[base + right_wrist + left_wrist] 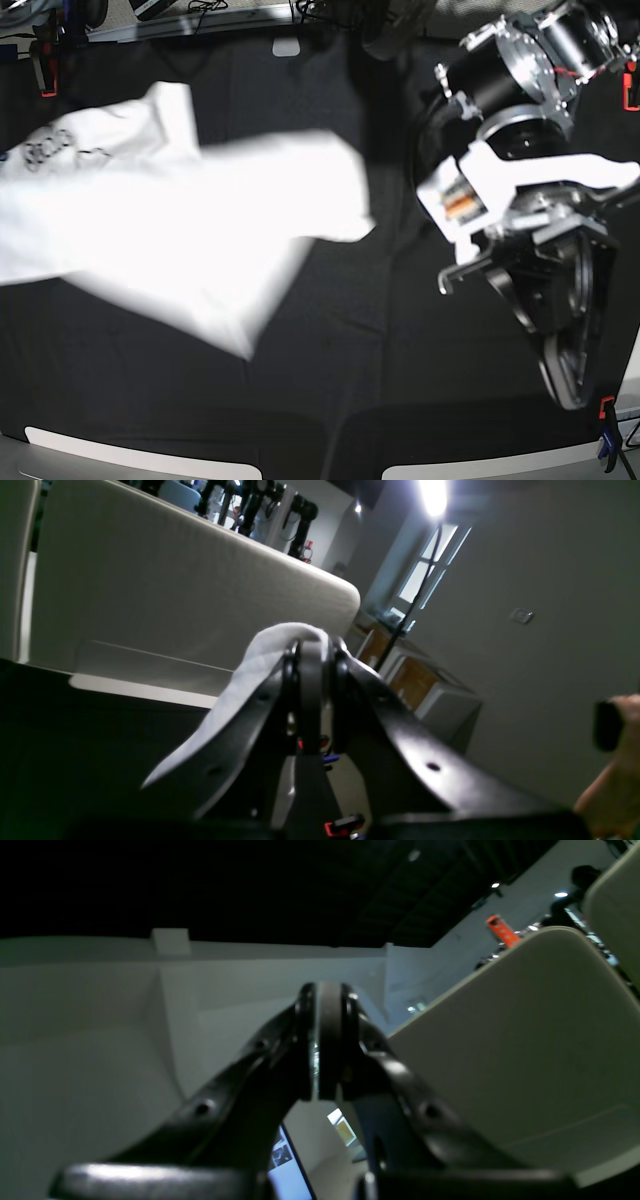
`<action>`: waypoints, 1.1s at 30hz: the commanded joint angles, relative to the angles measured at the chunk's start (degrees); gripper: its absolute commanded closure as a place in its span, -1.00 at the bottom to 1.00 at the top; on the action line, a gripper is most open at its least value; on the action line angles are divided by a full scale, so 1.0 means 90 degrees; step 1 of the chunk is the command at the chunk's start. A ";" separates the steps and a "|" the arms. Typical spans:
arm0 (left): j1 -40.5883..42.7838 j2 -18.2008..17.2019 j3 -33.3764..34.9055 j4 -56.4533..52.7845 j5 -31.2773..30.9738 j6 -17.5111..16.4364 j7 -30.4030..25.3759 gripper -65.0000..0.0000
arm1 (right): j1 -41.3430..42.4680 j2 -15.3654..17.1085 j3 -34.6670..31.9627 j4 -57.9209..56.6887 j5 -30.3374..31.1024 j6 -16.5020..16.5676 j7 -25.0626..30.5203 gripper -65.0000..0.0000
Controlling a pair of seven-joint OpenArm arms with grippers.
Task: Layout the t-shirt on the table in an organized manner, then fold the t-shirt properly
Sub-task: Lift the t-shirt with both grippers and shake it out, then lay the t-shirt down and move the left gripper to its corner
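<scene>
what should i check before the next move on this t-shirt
1. Right gripper shut on the t-shirt: ok, white cloth is pinched in the wrist view.
2. Left gripper shut and holding nothing: ok.
3. T-shirt laid flat on the table: not ok, it is blurred and bunched.
4. Left arm apart from the shirt: ok.
5. Which part the right gripper holds: cannot tell.

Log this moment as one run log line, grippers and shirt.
left gripper: shut, empty, raised | right gripper: shut on t-shirt | t-shirt: lifted, blurred, not laid flat | table: black cloth
</scene>
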 commanded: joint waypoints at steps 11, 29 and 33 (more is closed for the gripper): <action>0.0211 0.0000 -0.0029 0.0104 -0.4291 -0.0289 0.0561 1.00 | 0.0061 -0.0806 0.0044 -0.0032 0.0163 0.0095 -0.0532 1.00; 0.1996 0.1095 0.0338 -0.0578 -0.9585 -0.3587 -0.1178 0.85 | 0.0061 -0.1027 0.0044 -0.0233 0.0163 0.0182 -0.0775 1.00; 0.1970 0.2001 0.0338 -0.1870 -1.0253 -0.3973 -0.1049 0.48 | 0.0061 -0.1027 0.0044 -0.0233 0.0165 0.0182 -0.0777 1.00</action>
